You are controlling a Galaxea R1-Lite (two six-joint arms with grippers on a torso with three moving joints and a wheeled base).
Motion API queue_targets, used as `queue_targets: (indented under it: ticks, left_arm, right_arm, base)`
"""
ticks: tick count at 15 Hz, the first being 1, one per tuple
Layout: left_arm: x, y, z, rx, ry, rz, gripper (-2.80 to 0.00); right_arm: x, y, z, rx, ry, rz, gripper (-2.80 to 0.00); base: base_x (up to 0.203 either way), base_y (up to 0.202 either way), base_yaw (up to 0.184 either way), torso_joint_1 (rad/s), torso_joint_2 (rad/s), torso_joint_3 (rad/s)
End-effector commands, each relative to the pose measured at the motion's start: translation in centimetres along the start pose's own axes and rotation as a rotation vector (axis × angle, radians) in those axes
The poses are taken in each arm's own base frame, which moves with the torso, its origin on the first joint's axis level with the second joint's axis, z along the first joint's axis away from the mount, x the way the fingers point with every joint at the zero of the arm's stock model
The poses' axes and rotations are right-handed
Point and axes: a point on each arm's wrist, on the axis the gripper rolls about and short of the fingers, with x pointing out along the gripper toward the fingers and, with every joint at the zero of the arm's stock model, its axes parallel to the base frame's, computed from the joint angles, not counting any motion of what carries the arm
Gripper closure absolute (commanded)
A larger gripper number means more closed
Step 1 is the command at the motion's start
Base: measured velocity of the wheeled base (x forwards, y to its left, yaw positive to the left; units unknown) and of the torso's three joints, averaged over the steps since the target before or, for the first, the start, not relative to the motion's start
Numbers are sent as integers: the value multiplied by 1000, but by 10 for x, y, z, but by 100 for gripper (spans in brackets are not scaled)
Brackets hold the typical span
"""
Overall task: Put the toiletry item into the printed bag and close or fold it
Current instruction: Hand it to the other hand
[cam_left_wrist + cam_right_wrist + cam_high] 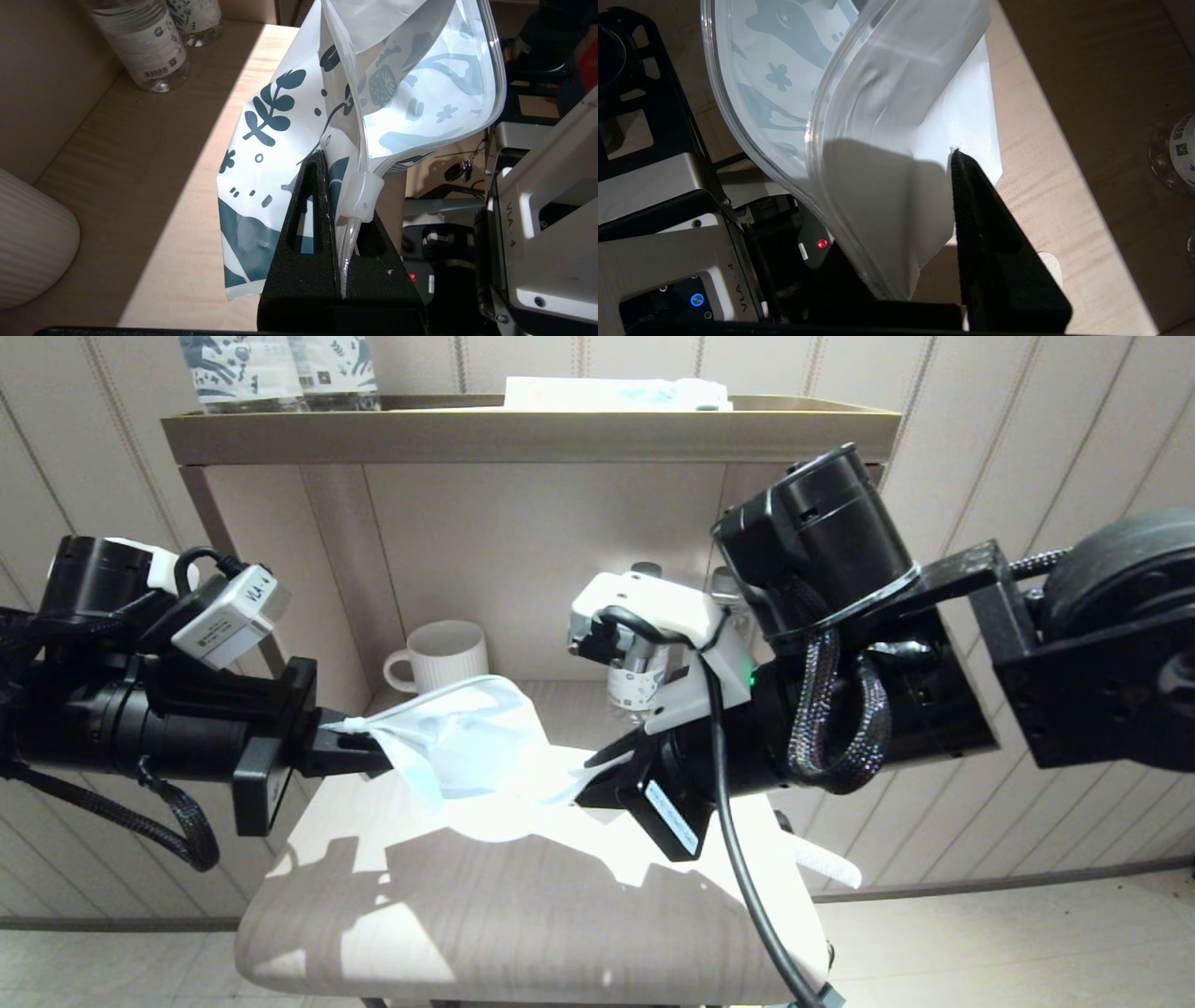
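The printed bag hangs above the small table, stretched between my two grippers. My left gripper is shut on the clear strip at the bag's left end; in the left wrist view its fingers pinch the strip just below the white slider. The bag's dark teal print faces the back. My right gripper stands open at the bag's other end. That end lies between its jaws, and one finger touches it at the tip. The white comb lies at the table's right edge.
A ribbed white mug stands at the back left under the shelf. A bottle sits behind my right wrist. Printed bottles and a white-and-blue packet rest on the shelf top.
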Motion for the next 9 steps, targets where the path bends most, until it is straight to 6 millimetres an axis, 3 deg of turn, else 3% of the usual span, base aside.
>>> queue_targets:
  ticks: [1,6,9]
  left_arm:
    - [0,0,-1,1,-3,-5,0]
    - [0,0,-1,0,-3,-5,0]
    - [2,3,-2,-5,0,-6,0]
  right_arm:
    - [0,0,1,-3,-2,2,-280]
    - [-3,1,-2,-7,1,2,-280]
    - [-21,4,-2,-8,-24,-5,-280]
  base:
    - [0,0,0,0,0,0]
    - [0,0,0,0,0,0]
    - [0,0,0,0,0,0]
